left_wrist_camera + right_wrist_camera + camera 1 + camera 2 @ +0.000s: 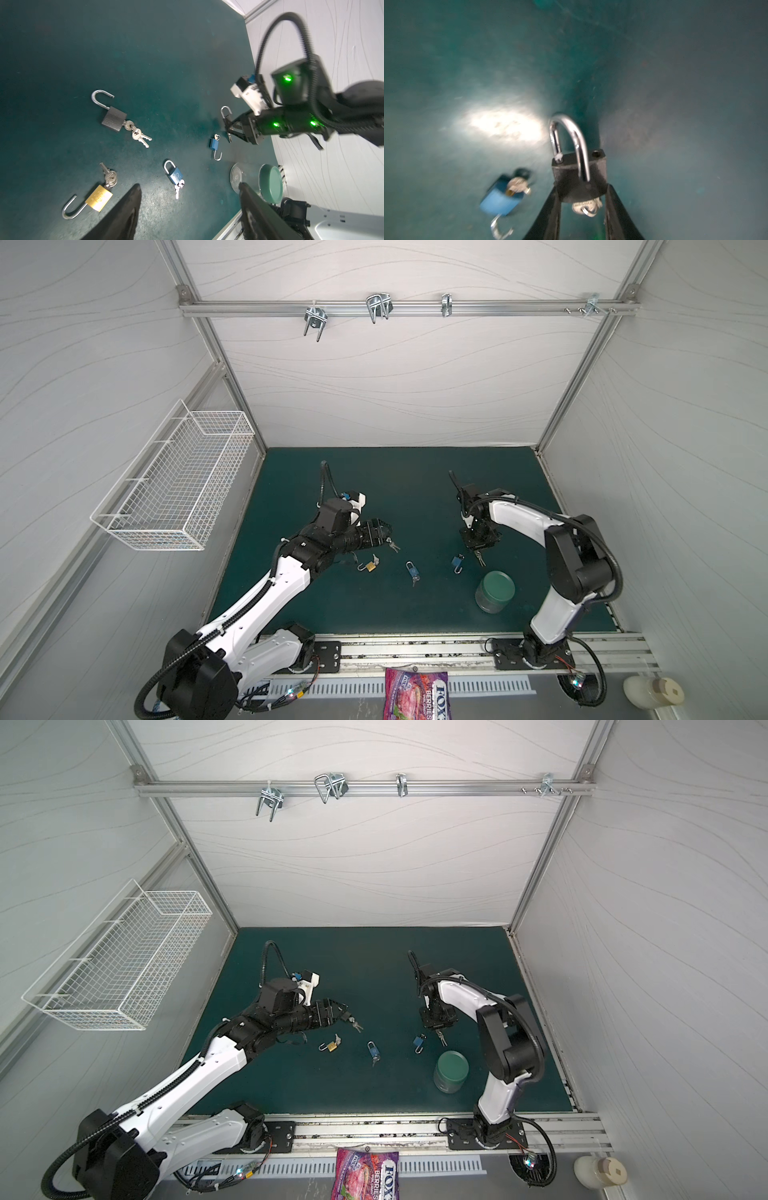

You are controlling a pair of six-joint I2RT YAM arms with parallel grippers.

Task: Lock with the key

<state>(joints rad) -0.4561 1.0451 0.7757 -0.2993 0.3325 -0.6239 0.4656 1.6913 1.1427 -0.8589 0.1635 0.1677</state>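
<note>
Nearest me stands the jar. At its 11 o'clock the right gripper is clamped on the body of a black lock. Its shackle is open and points out past the fingertips, with keys at its base. An open blue lock lies at the gripper's 8 o'clock. Off at 9 o'clock the left gripper gapes wide over the mat, holding nothing, with a second black lock lying near its tips.

The far half of the bench lies open. Nearer, the brass padlock, shut blue padlock and open blue padlock dot the middle; the jar blocks the right front
</note>
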